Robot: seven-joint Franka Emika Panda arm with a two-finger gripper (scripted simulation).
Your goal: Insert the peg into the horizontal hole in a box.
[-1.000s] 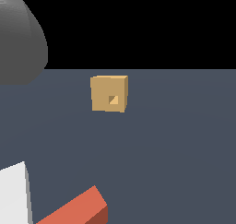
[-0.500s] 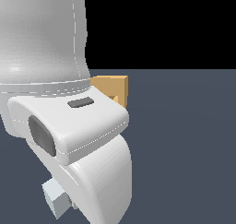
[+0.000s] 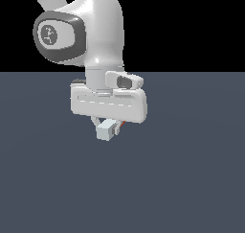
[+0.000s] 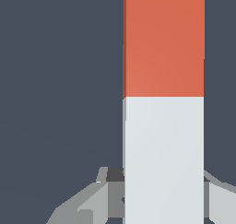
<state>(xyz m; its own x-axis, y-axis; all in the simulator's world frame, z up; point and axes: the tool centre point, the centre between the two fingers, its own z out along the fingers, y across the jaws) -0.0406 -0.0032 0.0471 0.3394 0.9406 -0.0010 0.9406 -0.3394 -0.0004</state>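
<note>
My gripper (image 3: 108,125) hangs below the white hand and is shut on the peg (image 3: 106,131). In the exterior view the peg points at the camera: I see its pale grey-white end face and a thin orange-red sliver (image 3: 123,125) behind it. It hangs above the floor. In the wrist view the peg (image 4: 163,126) runs lengthwise, with its white part between the grey fingers (image 4: 94,197) and its orange-red part (image 4: 163,43) further out. The box and its hole do not show in either view.
The white arm and hand (image 3: 107,102) fill the upper middle of the exterior view. The dark blue-grey floor (image 3: 191,179) spreads all around below the gripper.
The peg lay on the floor close to the camera with the box in view. The arm then came in, and it now holds the peg off the floor, further away, where the box showed.
</note>
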